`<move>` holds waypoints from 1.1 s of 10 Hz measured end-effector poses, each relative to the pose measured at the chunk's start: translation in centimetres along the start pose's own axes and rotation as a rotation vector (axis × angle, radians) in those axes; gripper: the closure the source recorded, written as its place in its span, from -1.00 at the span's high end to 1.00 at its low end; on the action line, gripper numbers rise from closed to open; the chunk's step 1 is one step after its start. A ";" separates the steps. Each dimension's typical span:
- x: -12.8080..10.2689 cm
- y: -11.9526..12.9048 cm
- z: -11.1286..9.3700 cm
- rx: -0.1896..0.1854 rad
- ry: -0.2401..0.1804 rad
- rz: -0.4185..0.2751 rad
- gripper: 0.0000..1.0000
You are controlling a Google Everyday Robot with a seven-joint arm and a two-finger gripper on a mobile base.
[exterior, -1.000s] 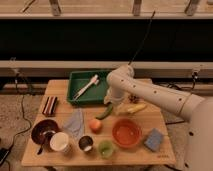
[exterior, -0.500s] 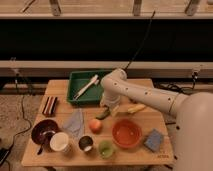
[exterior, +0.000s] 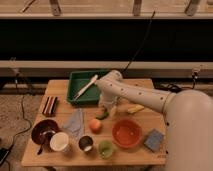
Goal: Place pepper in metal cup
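The slim green pepper (exterior: 102, 115) lies on the wooden table (exterior: 60, 91), just in front of the green tray (exterior: 76, 80) and next to the round orange fruit (exterior: 95, 125). My gripper (exterior: 108, 106) hangs from the white arm directly over the pepper's upper end, very close to it or touching it. The small shiny metal cup (exterior: 86, 144) stands upright near the table's front edge, between the white cup (exterior: 60, 142) and the light green cup (exterior: 105, 148), well in front and left of the gripper.
A white utensil (exterior: 86, 86) lies in the green tray. A yellow corn-like piece (exterior: 134, 108) lies right of the gripper. An orange bowl (exterior: 126, 132), blue sponge (exterior: 153, 140), grey cloth (exterior: 75, 121), dark bowl (exterior: 44, 131) and brown block (exterior: 49, 105) also sit on the table.
The arm has swung left and the gripper has come down over the pepper. The pepper and the cups have not moved.
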 end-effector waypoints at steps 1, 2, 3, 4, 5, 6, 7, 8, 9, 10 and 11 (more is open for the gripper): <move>0.1 -0.1 0.4 -0.010 0.007 0.003 0.30; 0.3 -0.2 0.6 -0.016 0.013 0.008 0.30; 0.4 -0.2 0.8 -0.021 0.016 0.014 0.30; 0.6 -0.1 0.9 -0.026 0.020 0.023 0.22; 0.8 0.1 1.1 -0.032 0.027 0.031 0.00; 0.8 0.3 1.2 -0.036 0.029 0.034 -0.17; 0.9 0.5 1.1 -0.037 0.032 0.039 -0.33; 0.8 0.9 0.9 -0.037 0.034 0.046 -0.62; 0.8 1.0 0.8 -0.037 0.035 0.049 -0.73; 0.8 1.2 0.4 -0.032 0.034 0.055 -0.92; 0.8 1.3 -0.5 -0.022 0.032 0.066 -1.00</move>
